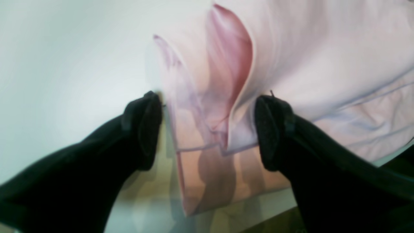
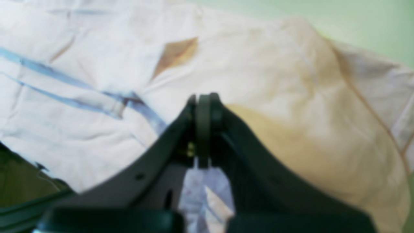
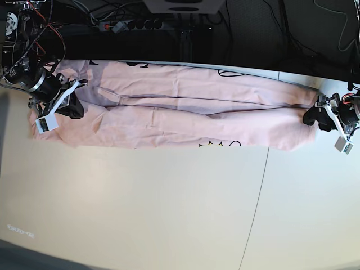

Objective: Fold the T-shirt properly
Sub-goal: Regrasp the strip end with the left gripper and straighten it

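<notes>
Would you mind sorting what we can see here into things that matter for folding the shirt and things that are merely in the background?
Part of the job:
- T-shirt, stretched lengthwise across the table
- left end effector, open at one end of the shirt
- right end effector, shut at the other end

Just lying about:
- power strip
- cables behind the table

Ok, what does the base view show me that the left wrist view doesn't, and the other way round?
Only the base view shows the whole T-shirt stretched in a long band across the table, black lettering at its edges, and the right end effector on its far end. Only the left wrist view shows the left end effector open, its pads either side of a folded fabric edge. Both show the pink shirt and the left end effector at its end.
</notes>
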`<action>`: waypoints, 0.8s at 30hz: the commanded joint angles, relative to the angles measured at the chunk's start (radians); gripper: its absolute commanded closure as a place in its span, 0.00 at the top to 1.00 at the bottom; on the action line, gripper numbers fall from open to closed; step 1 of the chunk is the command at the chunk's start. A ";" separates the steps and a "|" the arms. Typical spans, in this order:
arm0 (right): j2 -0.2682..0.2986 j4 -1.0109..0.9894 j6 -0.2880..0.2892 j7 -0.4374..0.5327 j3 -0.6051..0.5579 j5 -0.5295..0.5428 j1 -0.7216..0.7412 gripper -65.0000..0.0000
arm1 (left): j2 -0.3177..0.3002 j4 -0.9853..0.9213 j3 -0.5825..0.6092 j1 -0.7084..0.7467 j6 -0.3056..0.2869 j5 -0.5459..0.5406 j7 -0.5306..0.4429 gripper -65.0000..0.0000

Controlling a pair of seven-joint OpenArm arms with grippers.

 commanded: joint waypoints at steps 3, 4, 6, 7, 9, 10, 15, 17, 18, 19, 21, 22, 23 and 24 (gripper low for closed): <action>0.016 0.013 0.078 0.015 0.008 0.015 0.005 0.00 | 0.003 0.008 -0.008 -0.013 -0.023 0.023 -0.013 0.73; 0.016 0.013 0.078 0.015 0.008 0.015 0.005 0.00 | 0.011 0.008 -0.008 -0.013 -0.023 0.029 -0.011 0.73; 0.016 0.013 0.078 0.015 0.008 0.015 0.005 0.00 | 0.030 0.008 -0.008 -0.013 -0.023 0.043 -0.008 0.73; 0.016 0.013 0.078 0.015 0.008 0.015 0.005 0.00 | 0.037 0.008 -0.008 -0.013 -0.023 0.047 -0.008 0.73; 0.016 0.013 0.078 0.015 0.008 0.014 0.005 0.00 | 0.047 0.008 -0.008 -0.013 -0.023 0.047 0.003 0.73; 0.016 0.013 0.078 0.015 0.008 0.014 0.005 0.00 | 0.049 0.008 -0.008 -0.013 -0.023 0.046 0.006 0.73; 0.016 0.013 0.078 0.015 0.008 0.015 0.005 0.00 | 0.051 0.008 -0.008 -0.013 -0.023 0.042 0.006 0.73; 0.016 0.013 0.078 0.015 0.008 0.015 0.005 0.00 | 0.051 0.008 -0.008 -0.013 -0.025 0.042 0.005 0.72; 0.016 0.013 0.078 0.015 0.008 0.015 0.005 0.00 | 0.051 0.008 -0.008 -0.013 -0.025 0.036 0.005 0.67; 0.016 0.013 0.078 0.015 0.008 0.015 0.005 0.00 | 0.051 0.008 -0.008 -0.012 -0.025 0.019 0.006 0.61; 0.016 0.013 0.078 0.015 0.008 0.015 0.005 0.00 | 0.051 0.008 -0.008 -0.004 -0.025 0.005 0.005 0.42; 0.016 0.013 0.078 0.015 0.008 0.015 0.005 0.00 | 0.051 0.008 -0.008 -0.001 -0.025 0.005 0.002 0.30; 0.016 0.013 0.078 0.015 0.008 0.015 0.005 0.00 | 0.051 0.008 -0.008 0.001 -0.025 0.006 -0.003 0.19; 0.016 0.013 0.078 0.016 0.008 0.015 0.005 0.00 | 0.051 0.008 -0.008 0.001 -0.025 0.007 -0.005 0.09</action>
